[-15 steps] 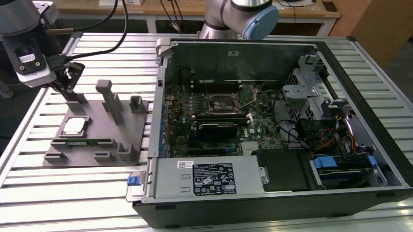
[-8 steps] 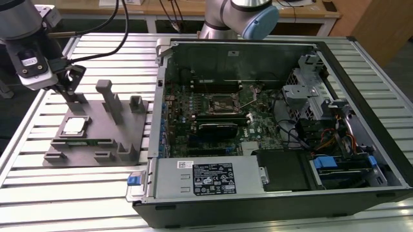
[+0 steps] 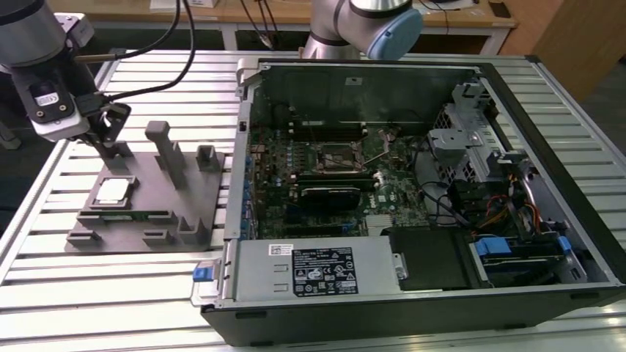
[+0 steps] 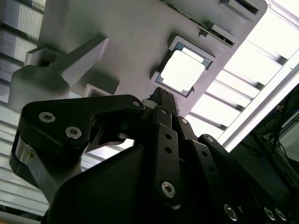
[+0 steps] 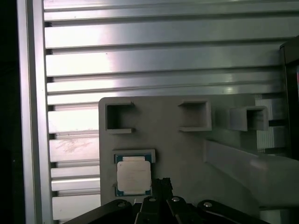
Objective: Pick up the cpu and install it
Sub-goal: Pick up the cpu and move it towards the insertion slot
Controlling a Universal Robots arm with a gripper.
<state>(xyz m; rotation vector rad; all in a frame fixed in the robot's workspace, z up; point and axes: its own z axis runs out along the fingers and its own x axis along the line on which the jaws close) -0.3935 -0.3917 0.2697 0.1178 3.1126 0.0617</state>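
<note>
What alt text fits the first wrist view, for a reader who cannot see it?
The cpu lies flat in a recess of a grey fixture plate, with the dark gripper close to it. The plate rests on a ribbed metal table.

Robotics lab bench: a slotted aluminium table [image 3: 59, 293] carries an open desktop computer case [image 3: 411, 315] with its motherboard [image 3: 391, 202] exposed, beside a grey fixture plate [image 3: 127, 227]. Robot arm base [image 3: 333, 37] stands behind it — wooden desk [image 3: 127, 11] and hanging cables [image 3: 259, 22] beyond.

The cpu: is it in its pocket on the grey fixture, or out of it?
In. The cpu lies flat inside the framed pocket of the grey fixture, in both wrist views.
</note>
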